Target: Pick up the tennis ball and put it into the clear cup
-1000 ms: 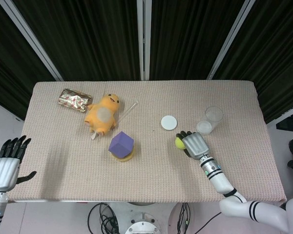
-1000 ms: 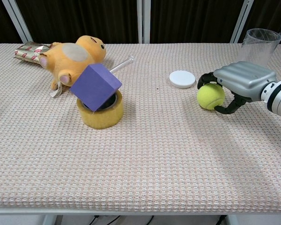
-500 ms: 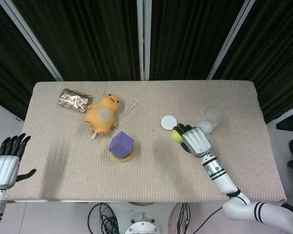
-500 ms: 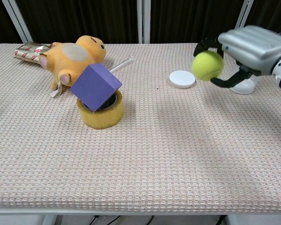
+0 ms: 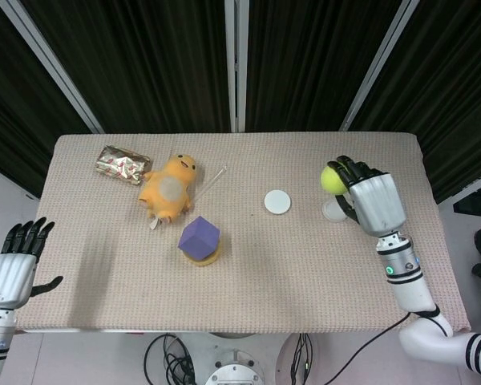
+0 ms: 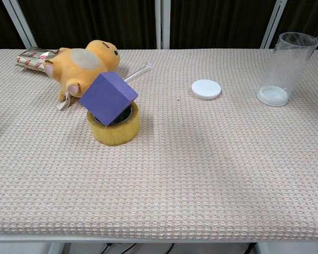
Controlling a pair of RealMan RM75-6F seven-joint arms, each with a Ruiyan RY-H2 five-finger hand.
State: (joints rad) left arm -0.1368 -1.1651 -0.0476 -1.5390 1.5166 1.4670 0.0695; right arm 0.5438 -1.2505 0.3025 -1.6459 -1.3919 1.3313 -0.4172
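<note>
Rising since a moment ago, the right hand (image 5: 372, 200) is now gripping the ball (image 5: 332, 178) in the air over the cup (image 6: 285, 70), which is standing upright beside the white disc (image 5: 277, 201). Off the table's (image 5: 104, 265) near-left corner, the left hand (image 5: 14, 266) is hanging empty, fingers spread.

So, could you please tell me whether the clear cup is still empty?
Empty. The chest view shows the clear cup upright with nothing inside, and the head view shows the tennis ball gripped by the right robot hand.

no readable text, labels or numbers
</note>
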